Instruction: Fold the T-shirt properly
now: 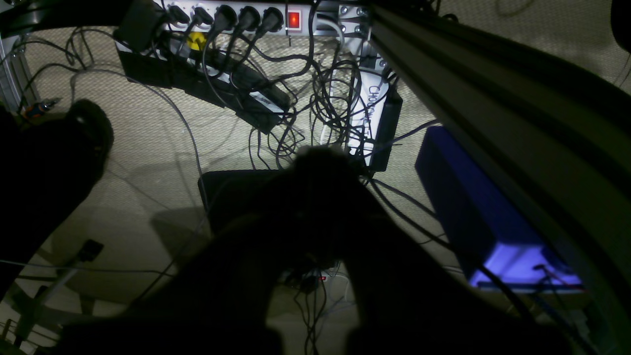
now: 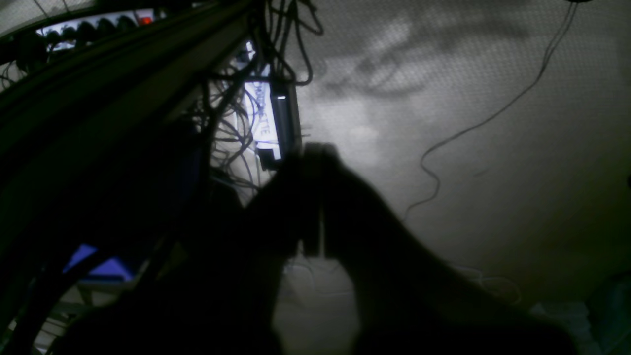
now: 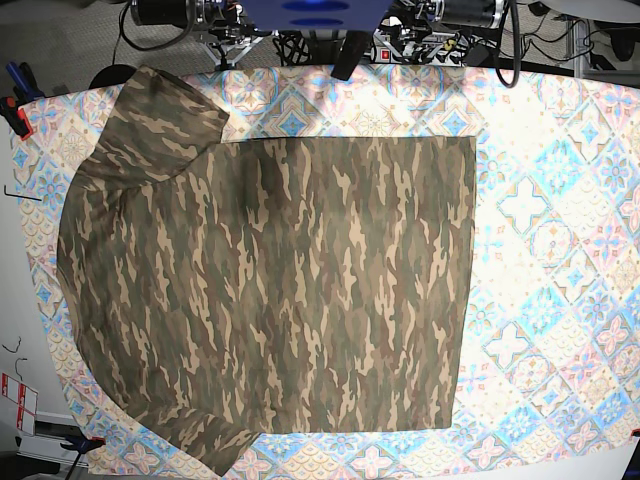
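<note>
Camouflage cloth: T-shirt (image 3: pixel 270 290) flat, unfolded on tablecloth (image 3: pixel 550 250); every fold left for you; left gripper (image 1: pixel 320 158), right gripper (image 2: pixel 313 153) closed, empty.

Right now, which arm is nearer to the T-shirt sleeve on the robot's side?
Right. The right arm is just behind that sleeve; the left arm is behind the shirt's side edge.

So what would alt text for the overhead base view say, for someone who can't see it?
A camouflage T-shirt lies spread flat on a blue-and-cream tile-patterned tablecloth, collar end at the picture's left, straight hem at the right. Both sleeves are out, one toward the top left, one toward the bottom left. Robot hardware lines the top edge; neither tool touches the cloth.
</note>
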